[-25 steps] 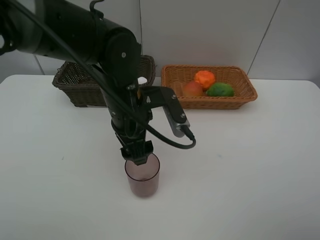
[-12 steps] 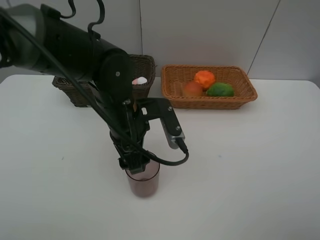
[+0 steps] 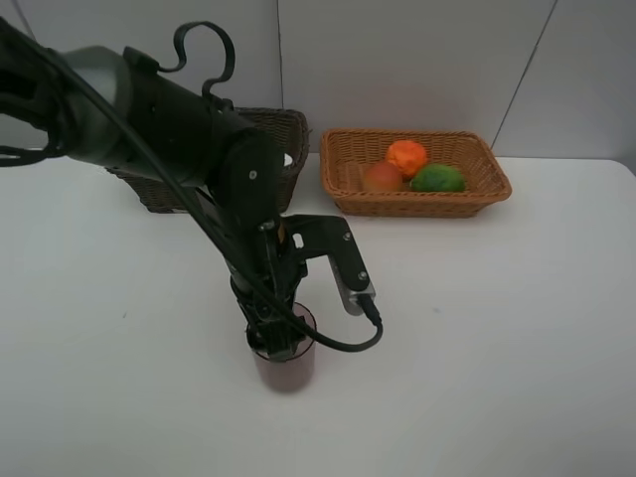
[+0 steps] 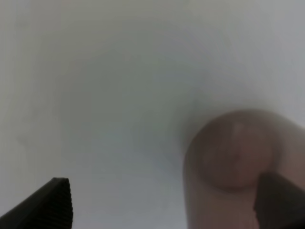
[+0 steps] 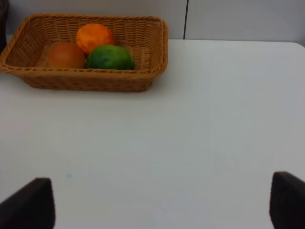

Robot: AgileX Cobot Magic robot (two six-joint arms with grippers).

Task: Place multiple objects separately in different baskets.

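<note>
The mauve cup [image 3: 285, 363] stands upright on the white table [image 3: 497, 328], well in front of both baskets. The left gripper [image 3: 275, 333] hangs directly over the cup's mouth, its tips at or just inside the rim. In the left wrist view the cup [image 4: 233, 162] is blurred and close; one fingertip [image 4: 279, 200] sits over its rim and the other [image 4: 50, 205] is far off to the cup's outer side, over bare table. The jaws are spread wide and nothing is held.

Behind the cup, the dark brown basket [image 3: 283, 129] is largely hidden by the left arm; its contents cannot be made out. Beside that basket, on its right in the high view, the light tan basket [image 3: 417, 204] holds the orange citrus [image 3: 406, 156], the red-orange fruit [image 3: 383, 177] and the green fruit [image 3: 437, 179], all three bunched together and touching.

The right gripper [image 5: 157, 210] is spread wide and empty, over bare table in front of the tan basket [image 5: 86, 78].
</note>
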